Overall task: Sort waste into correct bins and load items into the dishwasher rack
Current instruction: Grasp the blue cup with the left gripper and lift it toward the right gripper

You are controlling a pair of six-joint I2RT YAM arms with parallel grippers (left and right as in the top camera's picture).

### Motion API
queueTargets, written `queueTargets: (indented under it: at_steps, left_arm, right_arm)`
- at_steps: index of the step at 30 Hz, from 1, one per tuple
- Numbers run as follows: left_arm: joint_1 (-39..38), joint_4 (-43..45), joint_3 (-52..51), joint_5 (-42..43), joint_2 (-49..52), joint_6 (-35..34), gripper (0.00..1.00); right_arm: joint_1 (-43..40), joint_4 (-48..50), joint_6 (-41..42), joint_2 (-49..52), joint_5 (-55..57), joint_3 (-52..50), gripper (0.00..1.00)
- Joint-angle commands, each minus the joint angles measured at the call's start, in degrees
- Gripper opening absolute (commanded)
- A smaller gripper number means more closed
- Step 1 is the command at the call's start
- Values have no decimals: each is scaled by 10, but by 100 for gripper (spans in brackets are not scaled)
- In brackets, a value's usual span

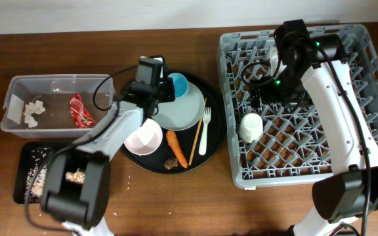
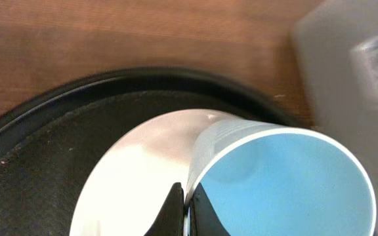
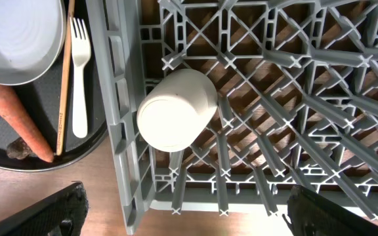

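My left gripper (image 2: 186, 196) is shut on the rim of the small blue cup (image 2: 287, 183), which is tilted over the pale grey plate (image 2: 136, 170). In the overhead view the gripper (image 1: 166, 85) and cup (image 1: 178, 84) are at the back of the round black tray. My right gripper (image 3: 186, 200) is open and empty above the dishwasher rack (image 1: 366, 65), near the upturned cream cup (image 3: 176, 118). The bowl (image 1: 143, 137), carrot (image 1: 176, 148), brown lump (image 1: 171, 163), fork (image 1: 205, 130) and chopstick (image 1: 196, 139) lie on the round tray.
The clear tub (image 1: 18, 88) at the left holds the red wrapper (image 1: 81, 110) and white tissue (image 1: 33, 111). The shallow black tray (image 1: 26, 152) in front of it holds rice scraps (image 1: 39, 176). The round black tray (image 1: 214, 141) sits beside the rack.
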Motion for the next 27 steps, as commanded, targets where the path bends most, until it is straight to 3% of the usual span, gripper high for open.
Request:
queueTargets:
  at_steps: [1,2,4,5,7,10,15,19,23,27]
  left_arm:
    - [59,-19,11,165,-118,-1,0]
    - [111,-28,11,314,-149,-5,0]
    - [164,-29,11,461,-158,-10,0]
    - [207,-29,11,574,-157,-21,0]
    - [256,-23,11,726,-157,-21,0]
    - [260,-13,11,856,-157,-21,0]
    - [196,44,11,883,-157,-21,1]
    - [139,60,11,817,-157,-22,1]
    - [132,125,11,818,-157,-67,0]
    - [130,126,11,818,-157,-66,1]
  right_arm:
    - [-2,5,-15,-5,8,8,99]
    - [-2,6,-38,-6,-19,8,99]
    - [-2,15,-108,-6,-121,8,99]
    - [-2,24,-182,-6,-228,8,99]
    - [-2,36,-319,-6,-440,8,99]
    - [-1,49,-445,-5,-637,8,99]
    - [0,84,-463,-4,-696,8,99]
    - [3,92,-463,-4,-722,8,99]
    - [34,92,-468,-4,-721,8,99]
    - [44,96,-476,-4,-722,8,100]
